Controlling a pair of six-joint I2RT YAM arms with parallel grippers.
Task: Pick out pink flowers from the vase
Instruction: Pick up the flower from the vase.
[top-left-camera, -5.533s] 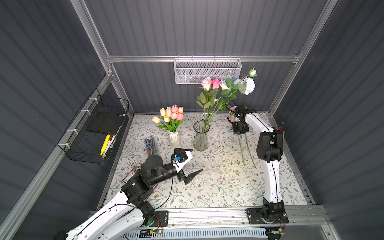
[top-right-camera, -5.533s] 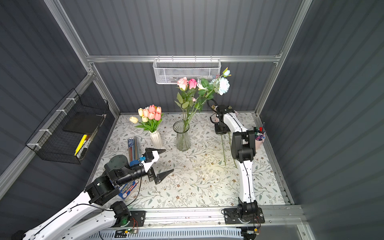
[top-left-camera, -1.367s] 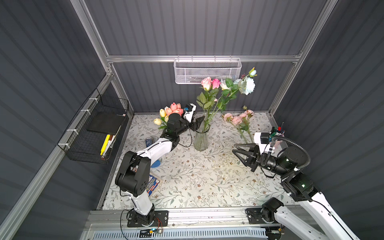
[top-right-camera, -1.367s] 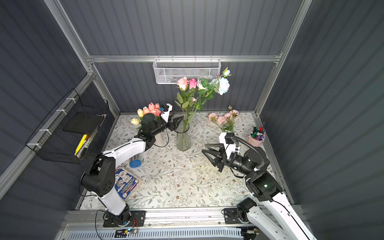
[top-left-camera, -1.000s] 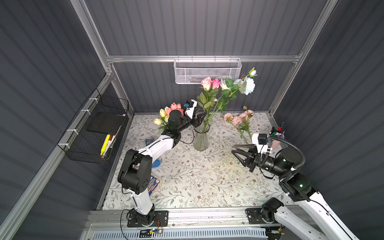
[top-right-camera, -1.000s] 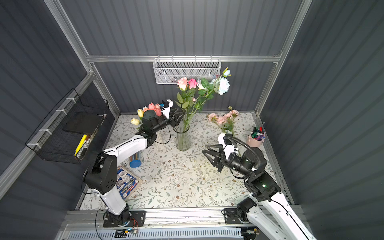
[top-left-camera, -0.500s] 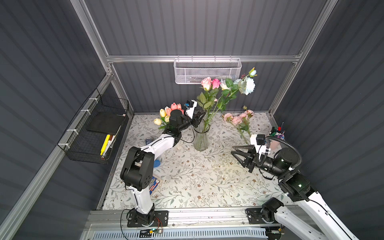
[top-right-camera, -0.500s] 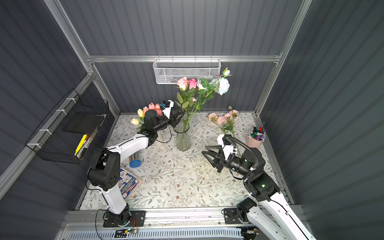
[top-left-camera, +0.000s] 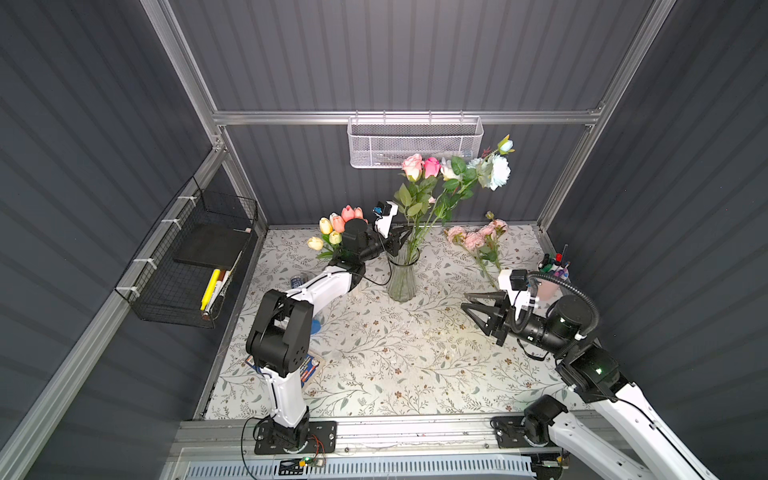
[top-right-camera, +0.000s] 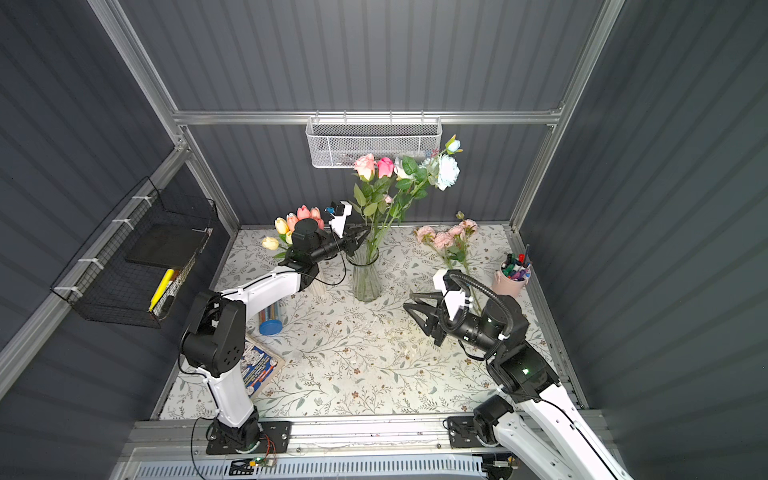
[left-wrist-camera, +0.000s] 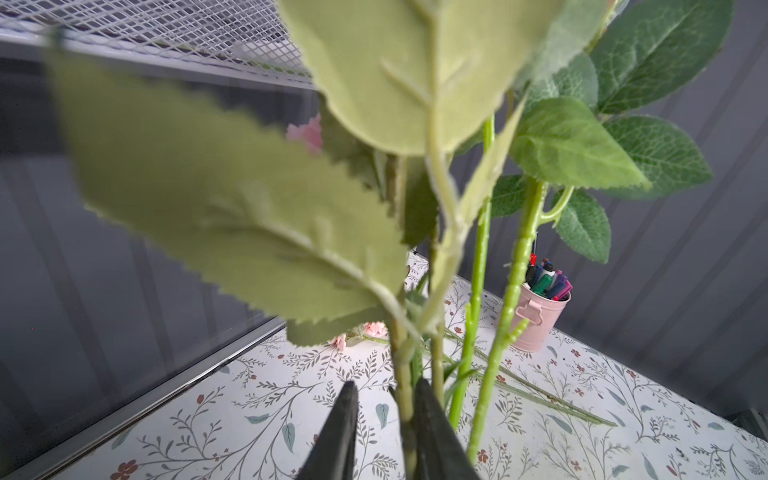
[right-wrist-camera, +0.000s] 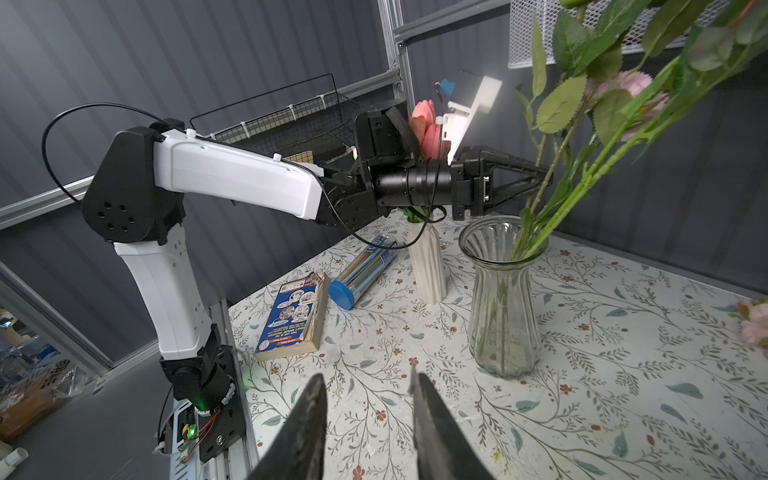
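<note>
A glass vase (top-left-camera: 401, 282) (top-right-camera: 365, 278) holds long green stems with a pale pink rose (top-left-camera: 412, 166), a hot-pink rose (top-left-camera: 431, 167) and white and pale blue blooms. My left gripper (top-left-camera: 400, 240) (left-wrist-camera: 384, 386) reaches into those stems just above the vase's rim. Its jaws stand a little apart around one green stem (left-wrist-camera: 403, 374), which lies against one finger. Some pink flowers (top-left-camera: 473, 239) (top-right-camera: 444, 237) lie on the table at the back right. My right gripper (top-left-camera: 465, 302) (right-wrist-camera: 366, 376) hovers open and empty above the table, right of the vase.
A white vase (right-wrist-camera: 428, 266) with pink and yellow tulips (top-left-camera: 338, 220) stands behind my left arm. A book (right-wrist-camera: 291, 320) and a blue-capped tube (right-wrist-camera: 361, 270) lie at the left. A pink pen cup (top-right-camera: 513, 278) stands at the right edge. A mesh basket (top-left-camera: 415, 141) hangs on the back wall.
My left gripper has pushed in among the vase's stems and its jaws have narrowed round one stem. The right arm has risen well away from the pink flowers, jaws now part open.
</note>
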